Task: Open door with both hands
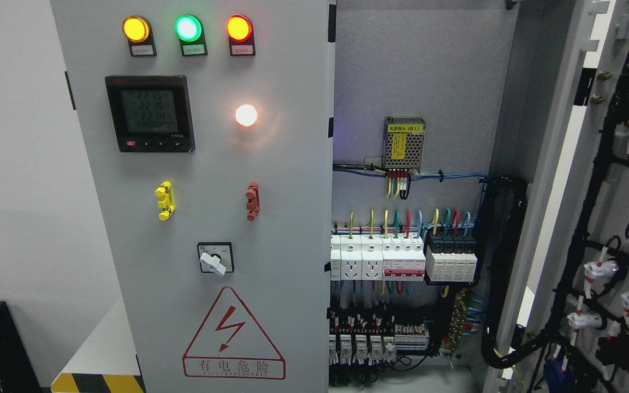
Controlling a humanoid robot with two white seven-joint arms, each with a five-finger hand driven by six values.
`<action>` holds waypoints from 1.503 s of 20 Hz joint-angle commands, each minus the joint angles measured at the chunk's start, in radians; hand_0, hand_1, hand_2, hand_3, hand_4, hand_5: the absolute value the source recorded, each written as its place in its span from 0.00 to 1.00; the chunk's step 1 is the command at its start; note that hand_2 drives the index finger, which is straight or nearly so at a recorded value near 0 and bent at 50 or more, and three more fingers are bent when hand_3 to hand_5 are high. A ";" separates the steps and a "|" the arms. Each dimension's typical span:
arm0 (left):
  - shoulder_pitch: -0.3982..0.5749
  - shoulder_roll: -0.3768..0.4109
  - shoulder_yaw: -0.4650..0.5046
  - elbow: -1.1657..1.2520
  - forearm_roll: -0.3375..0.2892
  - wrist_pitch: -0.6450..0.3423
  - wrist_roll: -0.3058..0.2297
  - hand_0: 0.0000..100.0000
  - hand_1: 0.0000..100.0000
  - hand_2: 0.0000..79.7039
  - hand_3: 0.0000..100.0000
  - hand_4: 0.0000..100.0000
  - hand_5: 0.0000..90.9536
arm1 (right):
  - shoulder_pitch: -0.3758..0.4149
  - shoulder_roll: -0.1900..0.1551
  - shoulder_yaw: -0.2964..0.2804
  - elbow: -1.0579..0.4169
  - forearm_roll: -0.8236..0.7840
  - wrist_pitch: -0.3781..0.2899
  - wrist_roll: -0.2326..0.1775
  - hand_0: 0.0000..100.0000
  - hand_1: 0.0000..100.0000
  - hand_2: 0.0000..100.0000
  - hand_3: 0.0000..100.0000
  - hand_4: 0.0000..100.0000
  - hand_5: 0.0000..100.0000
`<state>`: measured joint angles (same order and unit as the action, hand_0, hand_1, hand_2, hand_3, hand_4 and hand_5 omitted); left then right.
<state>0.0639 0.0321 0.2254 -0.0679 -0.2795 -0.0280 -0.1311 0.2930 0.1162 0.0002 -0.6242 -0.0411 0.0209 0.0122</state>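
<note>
While no hand shows, so neither one's state can be told, the cabinet stands half open.
Left door [205, 218]: shut, flat grey painted metal.
Lamps [186, 28]: round domes, yellow, green, red, lit.
Meter [149, 113]: black square, glossy screen.
Warning triangle [233, 334]: red outline, lightning bolt.
Interior [402, 256]: white blocky breakers, coloured wires.
Right door [560, 164]: swung wide at far right, black cable looms on its inner face.

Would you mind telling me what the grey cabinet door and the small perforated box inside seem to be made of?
The grey cabinet door looks like painted sheet metal: flat, matte, with a thin folded edge. The small perforated box appears to be bare metal mesh, silvery with regular holes, though the yellow label covers part.
</note>
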 commanded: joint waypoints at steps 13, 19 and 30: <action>0.008 -0.080 -0.037 0.013 0.094 -0.043 -0.010 0.00 0.00 0.00 0.00 0.00 0.00 | 0.321 -0.076 0.207 -1.456 -0.002 -0.180 -0.003 0.00 0.00 0.00 0.00 0.00 0.00; 0.008 -0.087 -0.187 0.011 0.171 -0.041 -0.010 0.00 0.00 0.00 0.00 0.00 0.00 | 0.284 -0.131 0.307 -1.465 0.000 -0.470 -0.003 0.00 0.00 0.00 0.00 0.00 0.00; 0.002 -0.124 -0.199 0.002 0.169 -0.043 -0.013 0.00 0.00 0.00 0.00 0.00 0.00 | -0.092 -0.119 0.320 -1.465 0.001 -0.457 -0.011 0.00 0.00 0.00 0.00 0.00 0.00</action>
<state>0.0678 -0.0607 0.0767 -0.0632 -0.1180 -0.0746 -0.1430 0.3723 0.0173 0.2610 -1.9662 -0.0393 -0.4446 0.0117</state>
